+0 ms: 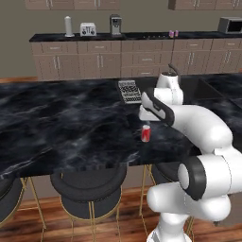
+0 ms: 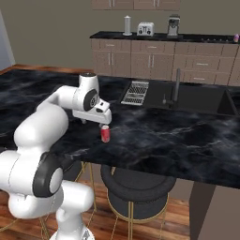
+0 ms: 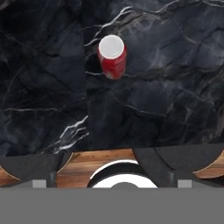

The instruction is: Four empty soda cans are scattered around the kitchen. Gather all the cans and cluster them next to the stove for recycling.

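Hand (image 2: 104, 123) hovers open short of upright red soda can (image 2: 105, 133).

In front of me: black marble island counter (image 1: 56, 123) with inset sink (image 2: 192, 101) | black round stools (image 1: 87, 189) on gold legs, wood floor (image 2: 173, 220) | far wall: tan cabinets (image 1: 99, 61), toaster (image 1: 88, 29), coffee maker (image 1: 115, 24).

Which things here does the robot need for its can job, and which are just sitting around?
For the job:
red soda can, upright on the island counter
two purple soda cans on the back counter
stove
gripper, open, not yet over the red can

Just sitting around:
toaster
coffee machine
white canister
microwave
sink
stools
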Tool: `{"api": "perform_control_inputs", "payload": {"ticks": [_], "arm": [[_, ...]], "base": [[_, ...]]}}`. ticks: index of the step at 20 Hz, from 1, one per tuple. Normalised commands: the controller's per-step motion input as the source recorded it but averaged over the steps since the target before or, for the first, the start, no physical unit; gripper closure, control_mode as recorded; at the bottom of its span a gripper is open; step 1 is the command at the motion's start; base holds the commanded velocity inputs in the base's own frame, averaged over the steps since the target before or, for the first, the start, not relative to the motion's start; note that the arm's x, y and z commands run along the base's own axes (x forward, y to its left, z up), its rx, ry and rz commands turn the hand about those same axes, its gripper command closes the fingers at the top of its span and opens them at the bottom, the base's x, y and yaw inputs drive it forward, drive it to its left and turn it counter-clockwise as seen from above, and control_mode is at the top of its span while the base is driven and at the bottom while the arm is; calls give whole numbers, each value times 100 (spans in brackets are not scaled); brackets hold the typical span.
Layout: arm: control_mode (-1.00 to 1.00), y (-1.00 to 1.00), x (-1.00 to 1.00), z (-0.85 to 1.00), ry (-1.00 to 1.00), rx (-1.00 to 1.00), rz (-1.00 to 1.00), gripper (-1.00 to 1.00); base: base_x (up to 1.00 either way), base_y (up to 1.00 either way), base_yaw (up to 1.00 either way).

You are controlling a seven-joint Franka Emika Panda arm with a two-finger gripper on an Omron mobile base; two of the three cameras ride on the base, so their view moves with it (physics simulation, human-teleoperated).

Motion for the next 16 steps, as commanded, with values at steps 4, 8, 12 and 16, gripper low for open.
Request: {"api": "perform_control_inputs", "payload": {"ticks": [4,8,12,16], "arm": [[-100,0,22,-11,0,-2,0,-100],[-100,0,19,-10,0,-3,0,-100],[-100,-1,18,-9,0,-3,0,-100],[-100,-4,16,-6,0,0,0,-100]], "base": [[0,0,0],[0,0,0],[0,0,0],[0,0,0]]}}
